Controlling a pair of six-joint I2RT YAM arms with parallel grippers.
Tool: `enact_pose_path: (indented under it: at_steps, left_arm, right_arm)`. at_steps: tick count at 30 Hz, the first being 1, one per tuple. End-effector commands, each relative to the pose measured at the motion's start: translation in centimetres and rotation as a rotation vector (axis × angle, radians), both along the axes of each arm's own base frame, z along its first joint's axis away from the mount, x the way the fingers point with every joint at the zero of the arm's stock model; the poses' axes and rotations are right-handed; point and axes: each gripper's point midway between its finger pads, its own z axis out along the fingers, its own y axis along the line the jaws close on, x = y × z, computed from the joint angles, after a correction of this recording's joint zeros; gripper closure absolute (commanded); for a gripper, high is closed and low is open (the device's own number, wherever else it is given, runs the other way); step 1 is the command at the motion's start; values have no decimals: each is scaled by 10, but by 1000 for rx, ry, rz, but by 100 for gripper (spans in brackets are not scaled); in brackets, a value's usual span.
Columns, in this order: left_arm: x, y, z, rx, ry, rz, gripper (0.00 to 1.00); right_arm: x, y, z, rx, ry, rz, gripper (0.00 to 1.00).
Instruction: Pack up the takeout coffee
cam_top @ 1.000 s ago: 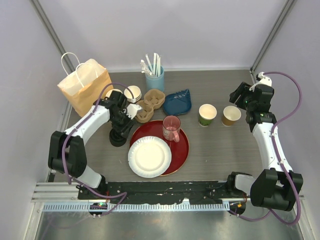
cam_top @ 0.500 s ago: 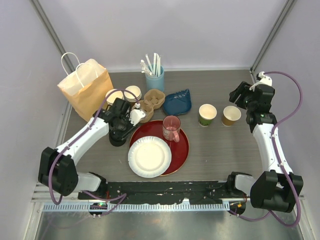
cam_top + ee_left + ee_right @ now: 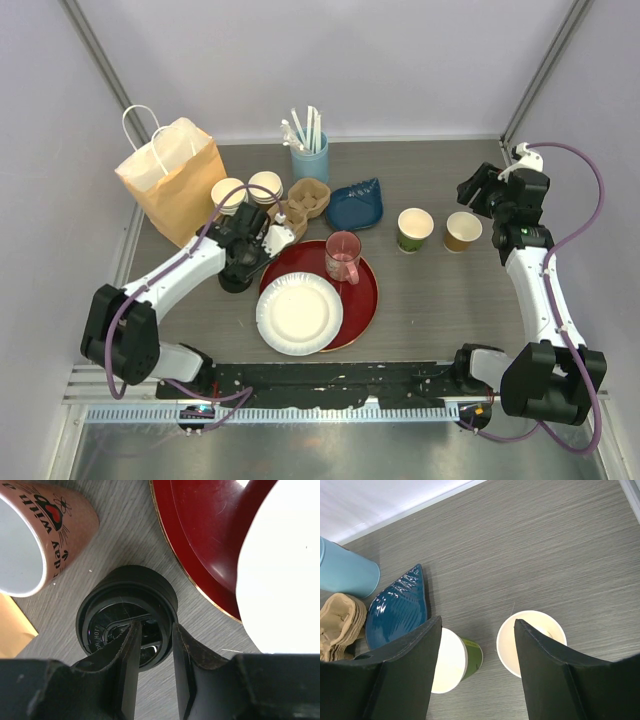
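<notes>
The green cup [image 3: 414, 230] and brown cup [image 3: 463, 231] stand lidless, side by side, on the right of the table [image 3: 440, 300]. The right fingers [image 3: 547, 665] hang spread above them. The left fingers [image 3: 125, 665], narrowly apart, meet the black lid [image 3: 127, 595] beside the red plate [image 3: 200, 540]; I cannot tell whether they grip it.

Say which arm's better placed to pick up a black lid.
Left. The left gripper sits right over the black lid stack, jaws parted at its rim. The right gripper hangs open above the green cup and brown cup, on the opposite side.
</notes>
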Motion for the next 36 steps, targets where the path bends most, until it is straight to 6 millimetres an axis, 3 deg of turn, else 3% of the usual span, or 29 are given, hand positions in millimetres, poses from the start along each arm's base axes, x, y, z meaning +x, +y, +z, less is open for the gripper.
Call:
enact_pose_path:
  at_steps: [1, 10, 15, 17, 31, 34, 35, 36]
  left_arm:
    - [13, 0, -4, 23, -42, -12, 66]
    - [13, 2, -13, 51, -27, -17, 73]
    - [13, 0, -5, 39, -41, -25, 100]
    - [12, -1, 0, 29, -42, -25, 100]
    - [-2, -13, 61, -100, -89, -51, 100]
    - [-8, -25, 91, -189, -115, -98, 100]
    - [-10, -28, 111, -224, -155, -112, 100]
    - [-12, -32, 120, -248, -171, -128, 100]
  right_arm:
    - [1, 4, 20, -15, -75, 20, 35]
    - [2, 4, 20, -12, -74, 23, 35]
    - [2, 6, 18, -10, -68, 31, 35]
    - [2, 6, 19, -10, -73, 31, 35]
    - [0, 11, 24, 13, -75, 49, 35]
    - [-2, 16, 39, 22, -85, 63, 35]
    - [-4, 21, 39, -9, -60, 57, 35]
    - [-3, 27, 54, -44, -79, 58, 35]
